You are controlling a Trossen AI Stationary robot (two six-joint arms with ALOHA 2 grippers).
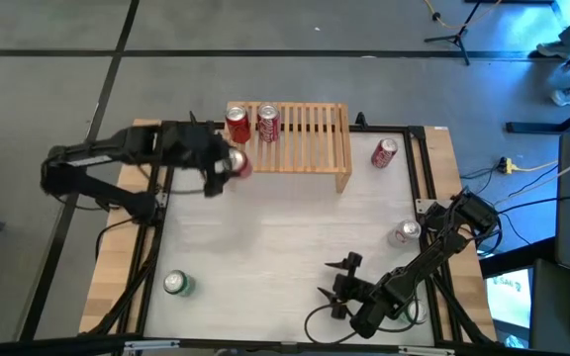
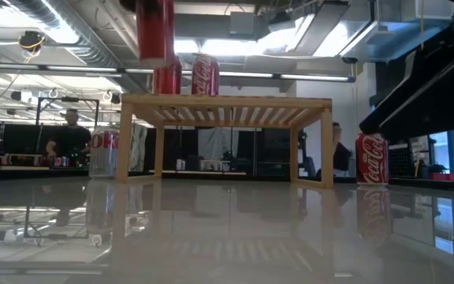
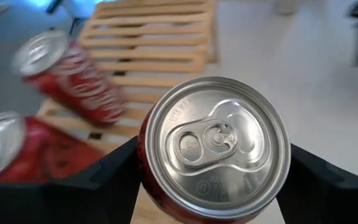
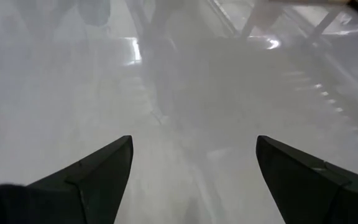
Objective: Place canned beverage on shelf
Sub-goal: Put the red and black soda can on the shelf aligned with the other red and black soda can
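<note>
Gripped across its smooth side wall, the red aluminium beverage can with a silver pull-tab top (image 3: pixel 216 149) is held upright by the left gripper (image 1: pixel 234 164), above the near left corner of the pale slatted wooden shelf (image 1: pixel 310 133). It is judged rigid but slippery and dentable (mid-body holds seem safest). Two red cans (image 1: pixel 252 124) already stand there. The right gripper (image 4: pixel 188 180) is parked wide open, empty, over the white table (image 1: pixel 265 237).

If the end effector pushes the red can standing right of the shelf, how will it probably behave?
The red can stands upright and tall on the glossy table, so a high push would likely tip it. Once down, its round body would probably roll. A low push might slide it.
</note>
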